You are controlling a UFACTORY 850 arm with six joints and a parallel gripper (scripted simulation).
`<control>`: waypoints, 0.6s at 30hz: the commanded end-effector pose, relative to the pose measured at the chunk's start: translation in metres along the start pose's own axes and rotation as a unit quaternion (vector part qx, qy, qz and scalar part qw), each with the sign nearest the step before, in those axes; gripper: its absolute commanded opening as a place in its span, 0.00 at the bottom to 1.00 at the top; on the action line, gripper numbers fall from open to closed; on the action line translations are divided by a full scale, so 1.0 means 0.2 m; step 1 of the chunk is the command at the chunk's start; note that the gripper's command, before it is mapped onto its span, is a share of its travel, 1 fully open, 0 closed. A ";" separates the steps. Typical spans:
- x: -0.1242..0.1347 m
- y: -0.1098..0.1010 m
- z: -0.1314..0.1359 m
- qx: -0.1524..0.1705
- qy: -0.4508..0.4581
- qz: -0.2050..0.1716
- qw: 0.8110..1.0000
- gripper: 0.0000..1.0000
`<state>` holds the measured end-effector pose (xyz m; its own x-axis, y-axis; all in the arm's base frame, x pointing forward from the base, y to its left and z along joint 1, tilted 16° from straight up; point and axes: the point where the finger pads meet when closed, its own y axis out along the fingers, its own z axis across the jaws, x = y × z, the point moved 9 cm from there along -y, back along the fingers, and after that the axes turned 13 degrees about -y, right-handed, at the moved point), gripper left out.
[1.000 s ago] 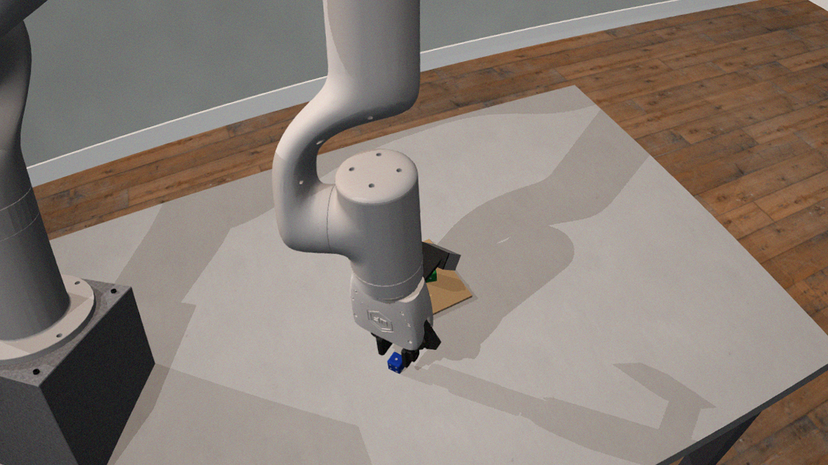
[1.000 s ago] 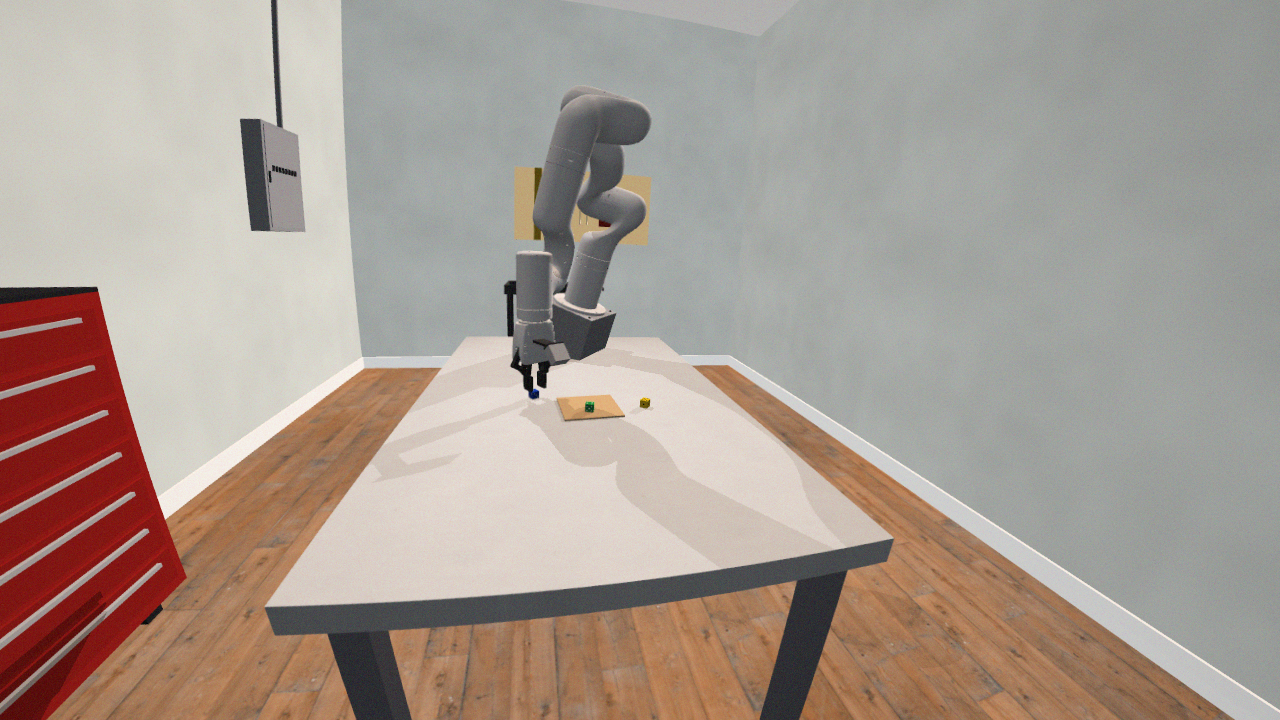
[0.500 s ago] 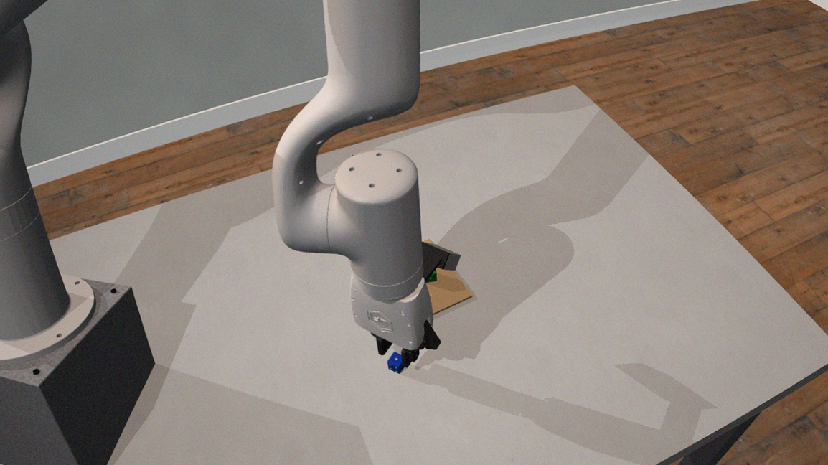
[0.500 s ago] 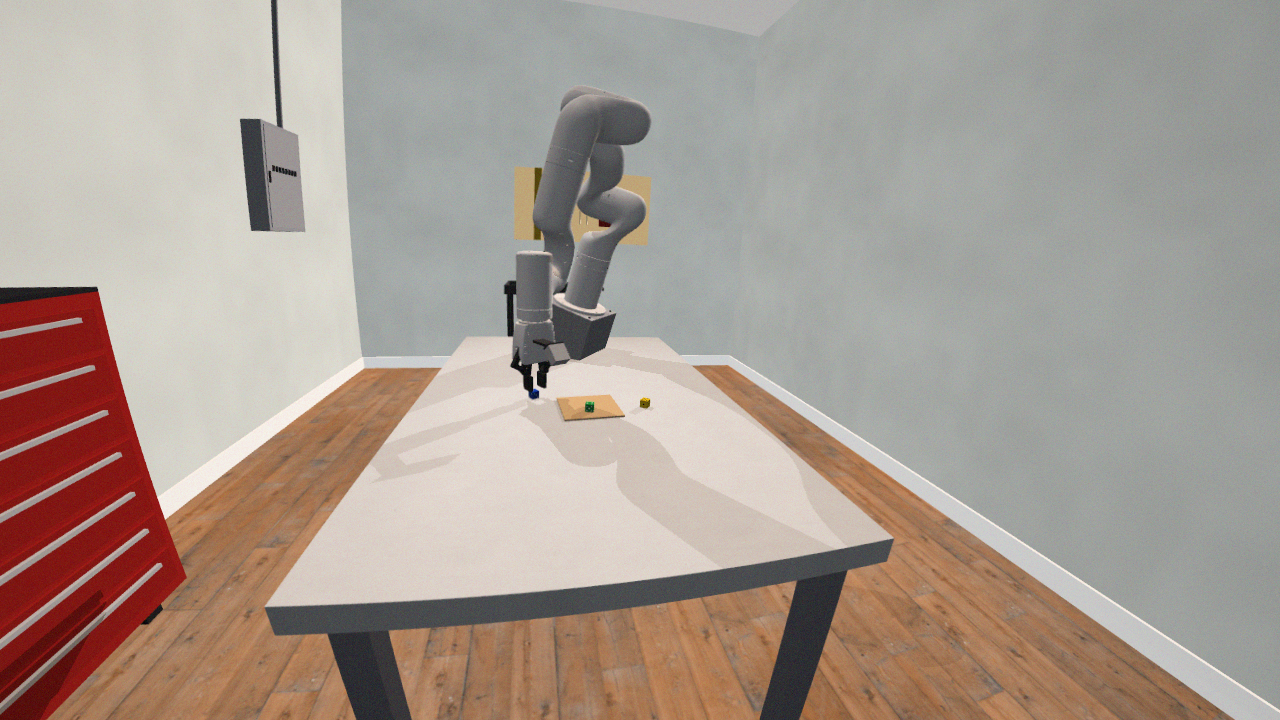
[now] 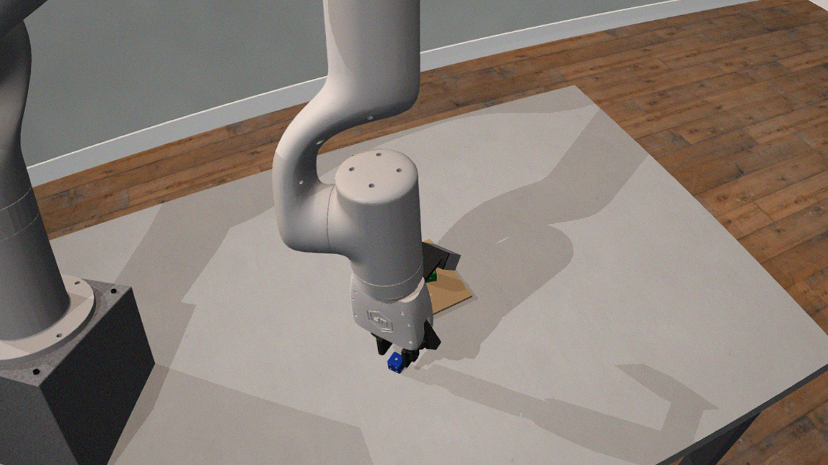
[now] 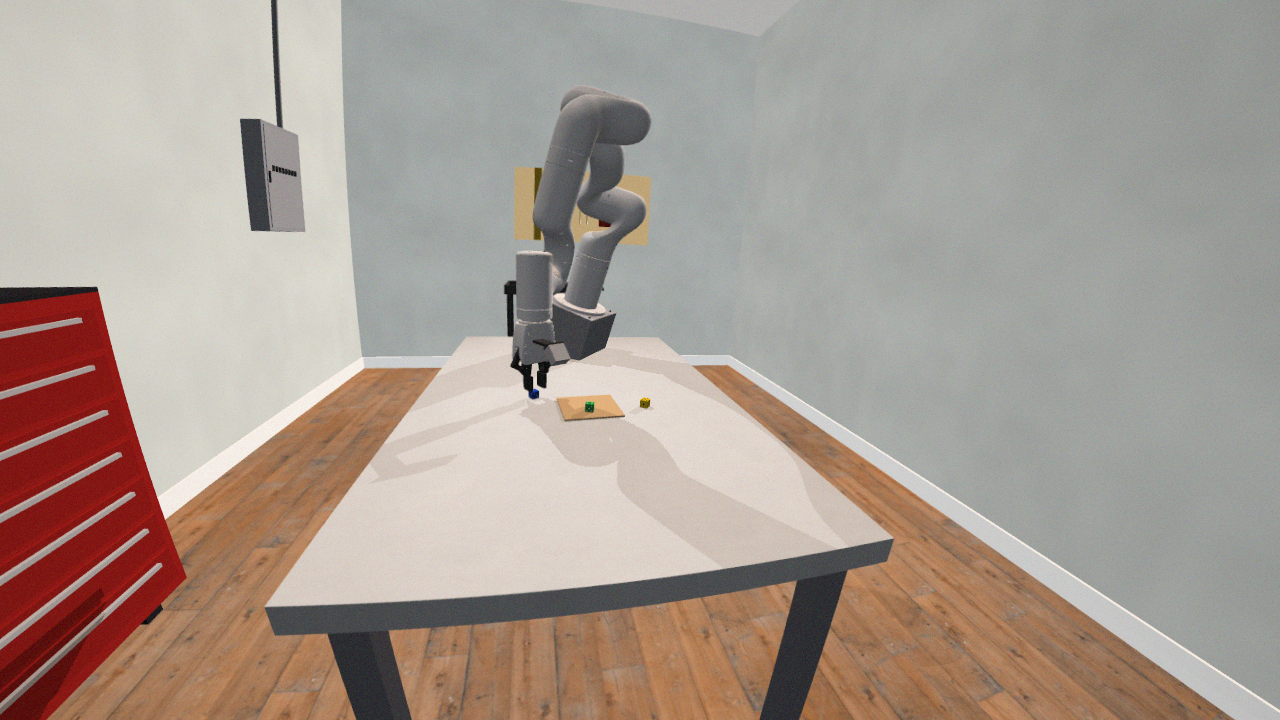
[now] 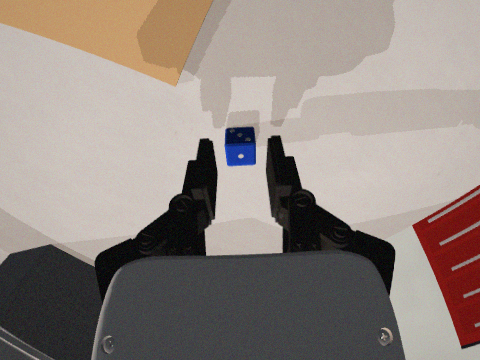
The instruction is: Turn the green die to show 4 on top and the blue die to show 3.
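Pincer point(image 5: 396, 356) point(image 6: 535, 385) point(image 7: 240, 154): pointed down over the table point(image 5: 632, 282) point(image 6: 501, 528) point(image 7: 100, 150); its fingers are held partly apart, with nothing gripped.
Blue die point(image 5: 396, 362) point(image 6: 533, 394) point(image 7: 240, 146): seen in line with the gap, at the fingertips; a strip of tabletop is shown on either side of it in the wrist view; one pip is shown on top and three on a side.
Wrist section point(image 5: 380, 233) point(image 6: 534, 286): held upright directly above the pincer.
Mat point(image 5: 451, 294) point(image 6: 610, 411) point(image 7: 100, 30): laid flat, near the pincer and off to one side.
Green die point(image 5: 431, 275) point(image 6: 588, 406): rested on the mat, apart from the pincer; its top number cannot be told.
Yellow die point(image 6: 644, 402): placed on the table beyond the mat from the pincer.
Arm point(image 5: 373, 46) point(image 6: 559, 170): bent high above the pincer, its upper links folded over.
Base block point(image 5: 121, 293) point(image 6: 586, 333): set well apart from the pincer.
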<state>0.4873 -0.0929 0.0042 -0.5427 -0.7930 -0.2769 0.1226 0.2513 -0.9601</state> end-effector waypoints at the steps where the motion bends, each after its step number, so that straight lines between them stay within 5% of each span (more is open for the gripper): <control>1: 0.00 0.00 0.00 0.001 0.000 0.000 1.000 0.36; 18: 0.00 0.05 0.00 0.001 0.000 0.000 1.000 0.36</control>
<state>0.4883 -0.0911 -0.0027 -0.5428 -0.7930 -0.2767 0.1221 0.2514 -0.9601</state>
